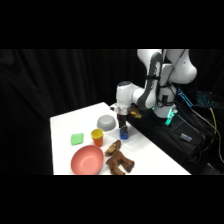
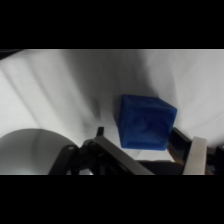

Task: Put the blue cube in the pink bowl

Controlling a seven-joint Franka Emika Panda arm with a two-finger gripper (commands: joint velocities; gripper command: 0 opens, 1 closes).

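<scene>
Side view, nearest edge of the white counter (image 1: 150, 150): pink bowl (image 1: 87, 160), wide and shallow, sitting upright at the front left. Just beside it on its right, a brown lumpy object (image 1: 118, 158) (cannot tell what it is), lying in a sprawl.

Next row back: orange cup (image 1: 97, 136), upright, just behind the bowl's rim. Flat green block (image 1: 77, 139) to the cup's left, apart from it. Blue cube (image 1: 123, 133) to the cup's right, near it but not touching, well apart from the bowl.

Behind the cup: small grey bowl (image 1: 106, 121), near the arm.

Pincer (image 1: 123, 129) comes straight down over the cube, fingers low around it. Wrist view confirms: cube (image 2: 146, 122) sits between the two fingers, one dark finger (image 2: 182, 145) right at its side face, the other close on the opposite side. Jaws wide open about the cube; they do not press it. Cube appears to rest on the counter (image 2: 60, 95).

Arm's base at the far right, beside the counter.
</scene>
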